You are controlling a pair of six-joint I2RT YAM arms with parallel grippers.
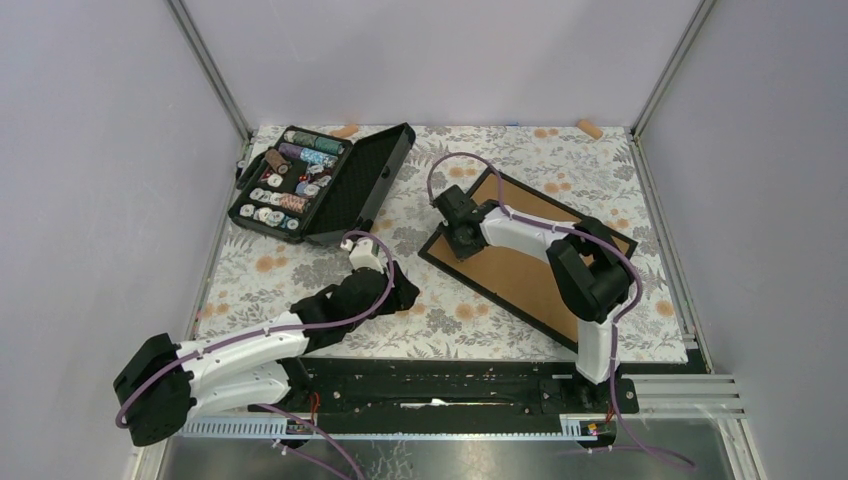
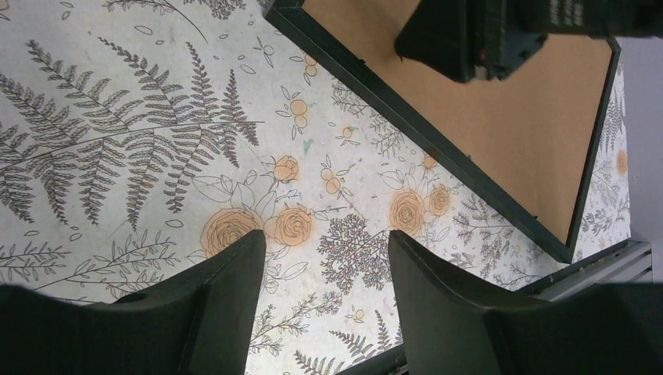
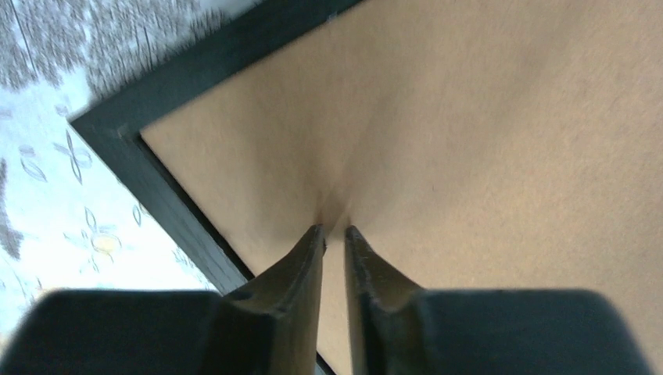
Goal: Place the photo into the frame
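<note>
The frame (image 1: pixel 525 275) lies flat at the right of the table with its brown board back facing up inside a thin black rim (image 3: pixel 156 180). The photo is hidden or out of view. My right gripper (image 1: pixel 462 240) points down at the frame's left corner. In the right wrist view its tips (image 3: pixel 334 229) rest on the board a narrow gap apart, with nothing between them. My left gripper (image 2: pixel 324 238) hangs open and empty over the floral cloth, left of the frame's near edge (image 2: pixel 438 156).
An open black case of poker chips (image 1: pixel 320 180) sits at the back left. Two small orange pieces (image 1: pixel 345 130) (image 1: pixel 590 127) lie by the back wall. Enclosure walls close in three sides, and a metal rail (image 1: pixel 690 390) runs along the near edge.
</note>
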